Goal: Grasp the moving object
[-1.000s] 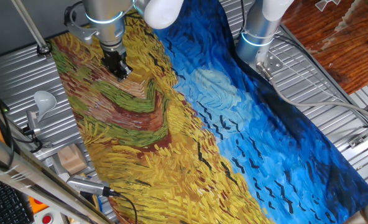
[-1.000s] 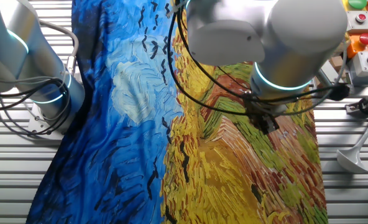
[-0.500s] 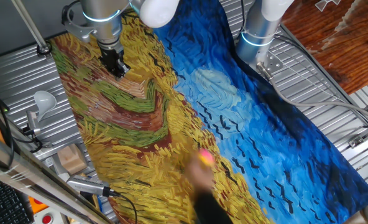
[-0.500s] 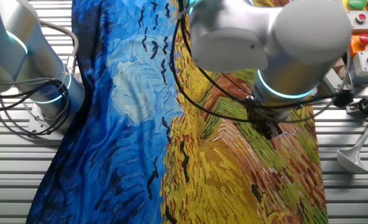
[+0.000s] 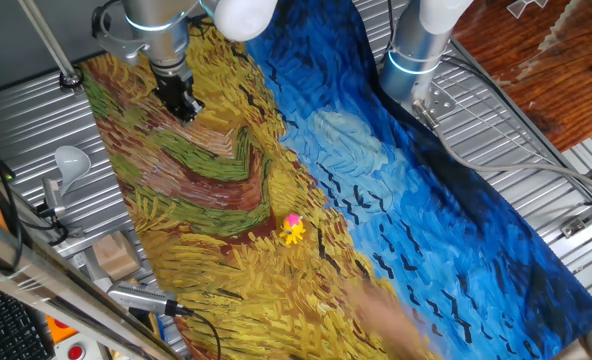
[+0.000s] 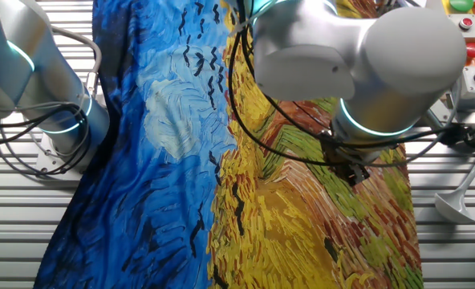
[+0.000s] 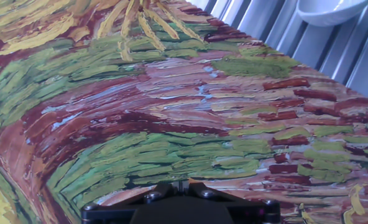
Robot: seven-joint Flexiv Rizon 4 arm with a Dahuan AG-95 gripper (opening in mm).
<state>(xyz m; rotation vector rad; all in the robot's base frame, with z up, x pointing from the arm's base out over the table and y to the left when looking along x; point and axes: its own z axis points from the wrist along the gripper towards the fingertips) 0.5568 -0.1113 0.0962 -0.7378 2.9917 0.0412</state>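
Observation:
The moving object is a tiny bright-yellow spiky toy with a pink part. It lies on the yellow part of the printed cloth, near the middle of the table. It does not show in the other fixed view or the hand view. My gripper hangs low over the cloth's green and brown strokes at the far left corner, well away from the toy. It also shows in the other fixed view. In the hand view the gripper has its fingers together with nothing between them.
A second arm's base stands at the cloth's far blue edge. A white scoop, a wooden block and a handled tool lie along the left edge. A blurred shape is over the cloth's near edge.
The toy came in at the near edge under a blurred hand and now lies further up and left on the cloth. The hand has drawn back. My gripper drifted slightly toward the far left corner.

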